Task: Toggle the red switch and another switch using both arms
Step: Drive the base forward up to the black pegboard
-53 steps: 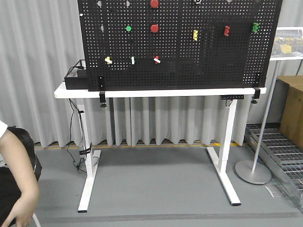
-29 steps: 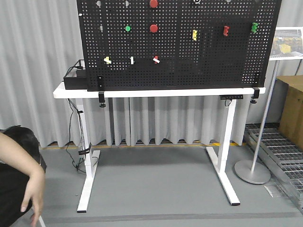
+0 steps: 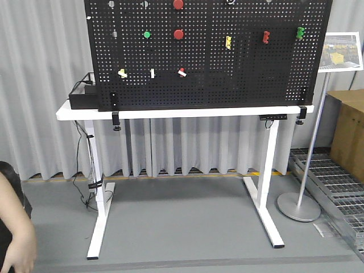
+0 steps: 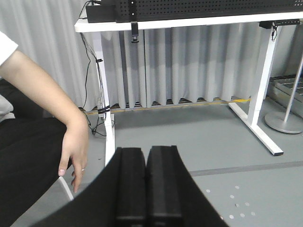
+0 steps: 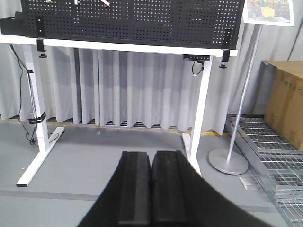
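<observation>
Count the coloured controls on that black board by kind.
Round buttons: 3 - upper red button, lower red button, green button
Toggles: 3 - pale yellow toggle, green-white toggle, red toggle
Right-hand knobs: 3 - yellow knob, red knob, green knob
Total: 9

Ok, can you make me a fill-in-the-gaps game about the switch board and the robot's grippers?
1. The red switch sits on a pegboard that is ___.
2. The pegboard stands on a ___ table.
3. The slim toggle sits ___ the red switch and the pale yellow switch.
4. The left gripper and the right gripper are both ___, holding nothing.

Missing words: black; white; between; shut.
</observation>
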Available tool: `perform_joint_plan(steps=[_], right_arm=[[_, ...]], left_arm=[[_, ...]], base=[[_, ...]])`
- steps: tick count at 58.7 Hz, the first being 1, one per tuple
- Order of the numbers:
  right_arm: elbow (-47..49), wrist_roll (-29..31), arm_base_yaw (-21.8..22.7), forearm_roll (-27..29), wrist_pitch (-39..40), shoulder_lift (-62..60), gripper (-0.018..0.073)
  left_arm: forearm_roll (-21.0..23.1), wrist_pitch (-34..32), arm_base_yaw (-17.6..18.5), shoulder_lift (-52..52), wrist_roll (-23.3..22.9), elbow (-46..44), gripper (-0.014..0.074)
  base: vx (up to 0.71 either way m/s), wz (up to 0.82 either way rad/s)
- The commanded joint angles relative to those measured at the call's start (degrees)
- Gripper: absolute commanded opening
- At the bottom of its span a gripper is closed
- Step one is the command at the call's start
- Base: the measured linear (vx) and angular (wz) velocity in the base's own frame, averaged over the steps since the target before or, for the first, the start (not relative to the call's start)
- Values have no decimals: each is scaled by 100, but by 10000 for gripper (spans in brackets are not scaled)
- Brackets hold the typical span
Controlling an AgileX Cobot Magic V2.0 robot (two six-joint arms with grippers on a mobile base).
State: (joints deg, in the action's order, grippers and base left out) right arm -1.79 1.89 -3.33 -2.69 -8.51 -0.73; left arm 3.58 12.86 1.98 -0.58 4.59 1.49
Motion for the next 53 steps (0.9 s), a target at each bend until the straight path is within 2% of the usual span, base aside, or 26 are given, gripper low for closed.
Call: perform_joint_plan(steps=[1,53], right_arm=[[-31,26,22,-50,487,49,-6],[-31,26,22,-50,487,49,-6]], left_arm=[[19,-458,-14,10,-66,111,2],[19,-458,-14,10,-66,111,2]], base=[[8,-3],[18,-2]])
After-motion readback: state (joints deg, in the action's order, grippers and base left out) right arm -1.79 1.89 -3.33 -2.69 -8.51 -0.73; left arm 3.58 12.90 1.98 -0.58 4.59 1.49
